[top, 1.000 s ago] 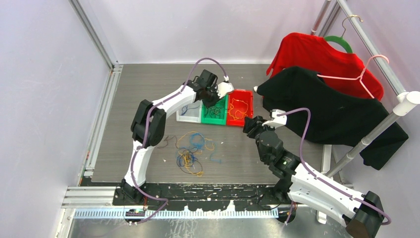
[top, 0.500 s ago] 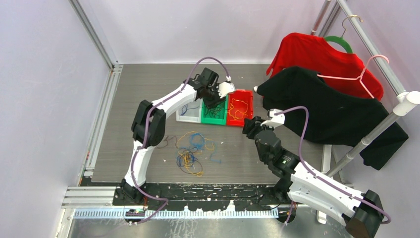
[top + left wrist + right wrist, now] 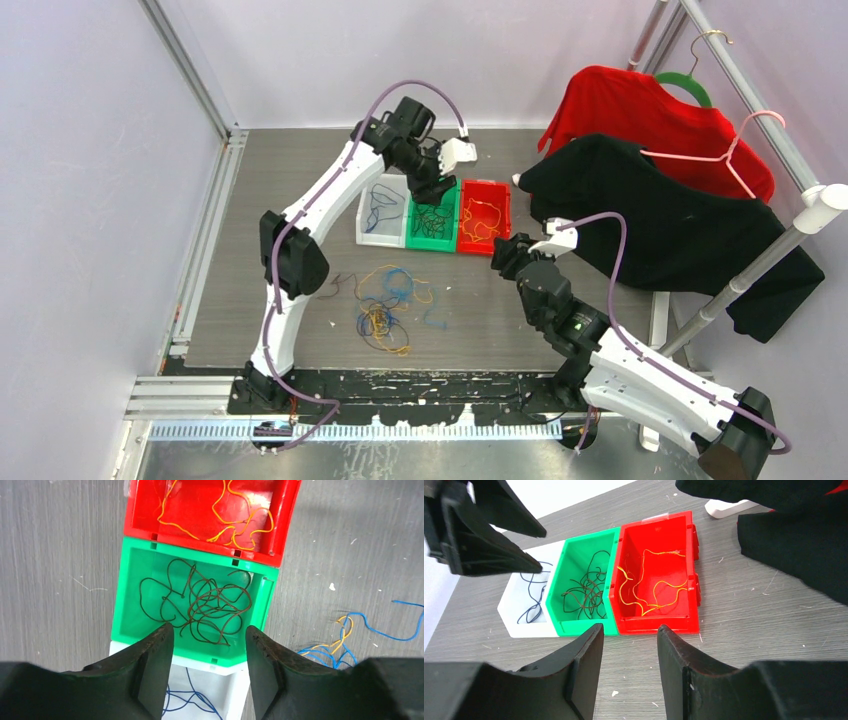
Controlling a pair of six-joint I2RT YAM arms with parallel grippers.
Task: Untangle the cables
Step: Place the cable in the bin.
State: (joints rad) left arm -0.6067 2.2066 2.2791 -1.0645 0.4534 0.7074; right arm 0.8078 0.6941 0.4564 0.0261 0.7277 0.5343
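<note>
Left wrist: thin dark cables (image 3: 205, 605) curl in a green plastic bin (image 3: 150, 562).

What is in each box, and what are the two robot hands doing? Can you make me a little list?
red bin: orange-yellow cables
green bin: dark cables
white bin: blue cable
table: tangled pile of blue and orange-yellow cables
left gripper: open, empty, above the green bin
right gripper: open, empty, on the near side of the bins
</note>
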